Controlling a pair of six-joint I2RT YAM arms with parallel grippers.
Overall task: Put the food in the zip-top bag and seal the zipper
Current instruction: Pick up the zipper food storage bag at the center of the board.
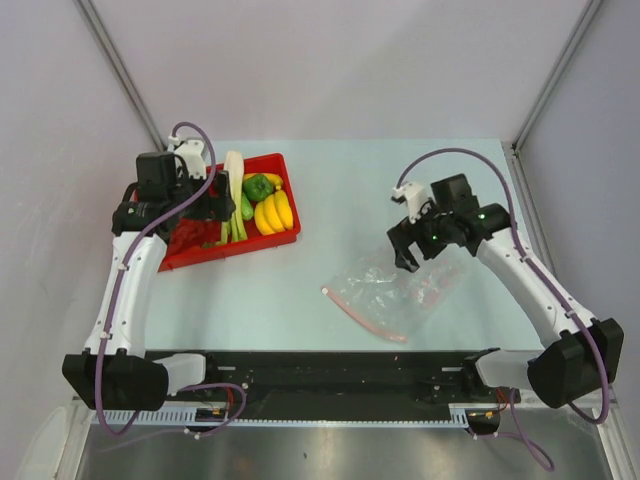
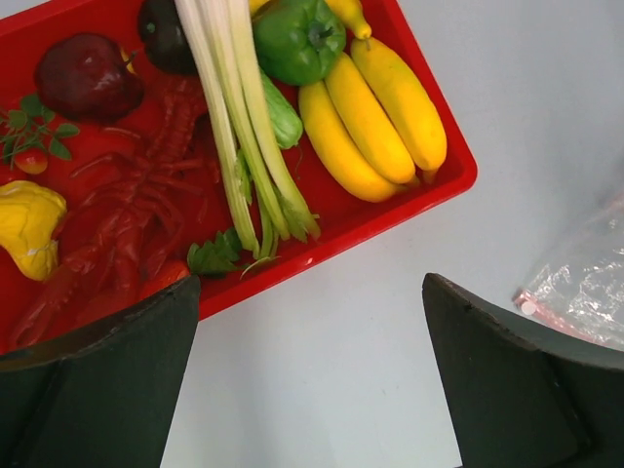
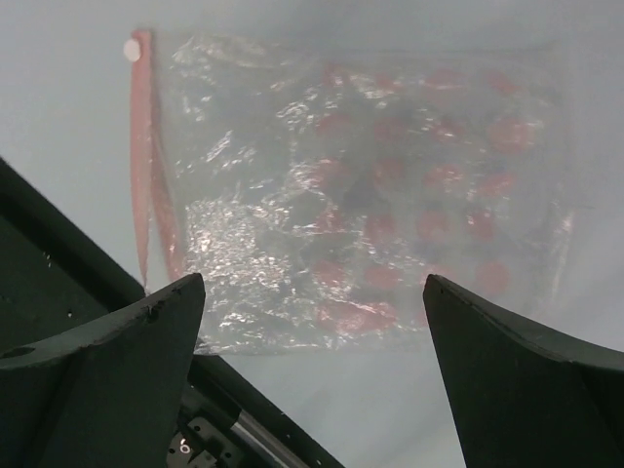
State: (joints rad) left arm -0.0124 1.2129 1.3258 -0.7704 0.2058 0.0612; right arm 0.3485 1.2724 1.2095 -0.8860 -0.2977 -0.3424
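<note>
Bag (image 1: 395,285) flat, well apart from tray (image 1: 250,247)

**Overhead view: two arms, a tray of toy food and a clear bag on a pale surface (image 1: 350,190).**

The left gripper (image 1: 212,203) hangs over the red tray (image 1: 272,239), which sits at the left of the surface. The tray holds yellow bananas (image 1: 274,210), a green pepper (image 1: 258,186), a white-green leek (image 1: 235,185) lying crosswise and a red lobster (image 1: 195,236) partly hidden under the arm. The right gripper (image 1: 404,250) points down at the far edge of the crinkled clear bag (image 1: 385,288); it is not touching the bag. The bag lies flat, well apart from the tray. Its pink zipper strip (image 1: 360,317) runs along the near-left side, towards the arm bases.
</note>
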